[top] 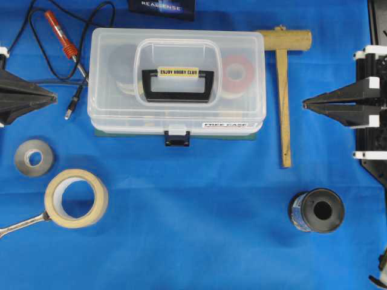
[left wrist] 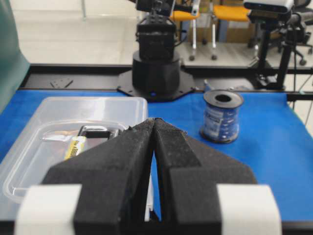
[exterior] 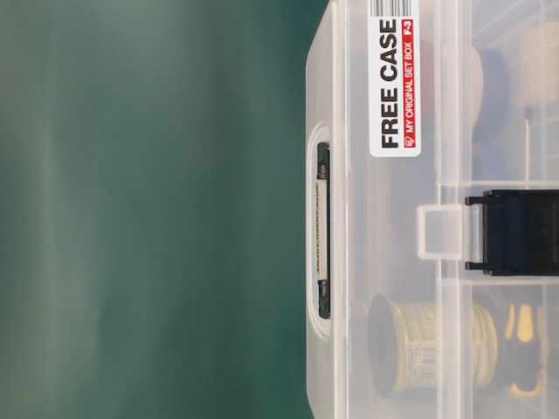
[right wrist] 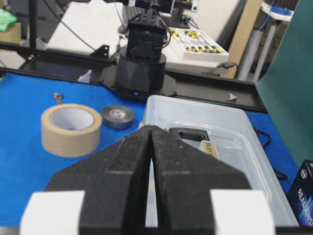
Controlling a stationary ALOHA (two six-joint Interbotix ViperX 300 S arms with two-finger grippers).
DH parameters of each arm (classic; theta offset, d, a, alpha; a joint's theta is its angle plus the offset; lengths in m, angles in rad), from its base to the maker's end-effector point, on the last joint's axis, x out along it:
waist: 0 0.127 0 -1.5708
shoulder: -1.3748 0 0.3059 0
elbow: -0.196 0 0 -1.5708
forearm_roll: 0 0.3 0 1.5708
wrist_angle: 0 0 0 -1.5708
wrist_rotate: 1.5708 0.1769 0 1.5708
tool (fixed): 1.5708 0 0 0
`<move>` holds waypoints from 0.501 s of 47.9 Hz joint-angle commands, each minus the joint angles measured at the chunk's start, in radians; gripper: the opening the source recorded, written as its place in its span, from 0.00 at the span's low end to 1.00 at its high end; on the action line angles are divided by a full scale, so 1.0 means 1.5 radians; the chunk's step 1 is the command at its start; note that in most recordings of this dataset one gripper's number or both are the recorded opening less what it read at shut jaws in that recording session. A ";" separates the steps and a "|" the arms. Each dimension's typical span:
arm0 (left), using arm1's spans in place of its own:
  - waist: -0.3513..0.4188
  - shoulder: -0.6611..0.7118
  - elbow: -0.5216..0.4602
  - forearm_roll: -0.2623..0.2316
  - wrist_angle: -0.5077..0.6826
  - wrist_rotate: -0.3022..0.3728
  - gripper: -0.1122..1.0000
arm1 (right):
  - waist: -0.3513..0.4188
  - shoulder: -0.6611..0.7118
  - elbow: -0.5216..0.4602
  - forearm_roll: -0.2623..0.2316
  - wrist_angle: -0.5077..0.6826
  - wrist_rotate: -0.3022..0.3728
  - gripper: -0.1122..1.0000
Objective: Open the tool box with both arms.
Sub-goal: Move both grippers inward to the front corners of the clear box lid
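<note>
- Tool box sits mid-worktop, lid down, front latch not yet released: task unstarted.
- Left pincer together, empty, well apart from box.
- Right pincer likewise together, empty, off to the other side.

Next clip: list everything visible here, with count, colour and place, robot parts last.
clear plastic tool box: one, black handle, dark blue latch, top centre, shut
beige masking tape roll: one, lower left
grey tape roll: one, left, above the beige roll
metal wrench: one, silver, bottom left, end at the beige roll
red-handled probe with black cable: one, top left
wooden T-shaped mallet: one, right of the box
blue-labelled wire spool: one, lower right
left gripper: black, left edge, shut
right gripper: black, right edge, shut
</note>
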 commanded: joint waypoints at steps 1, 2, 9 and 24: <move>0.000 0.006 -0.011 -0.020 0.012 0.006 0.10 | -0.002 0.006 -0.020 0.000 -0.003 0.002 0.10; 0.000 0.005 -0.012 -0.020 0.017 0.006 0.10 | -0.002 0.006 -0.021 0.001 0.004 0.002 0.10; 0.000 -0.003 -0.013 -0.020 0.061 0.002 0.10 | -0.026 0.006 -0.041 0.014 0.081 0.007 0.10; 0.041 -0.029 -0.015 -0.020 0.205 0.001 0.12 | -0.071 0.010 -0.061 0.027 0.266 0.029 0.11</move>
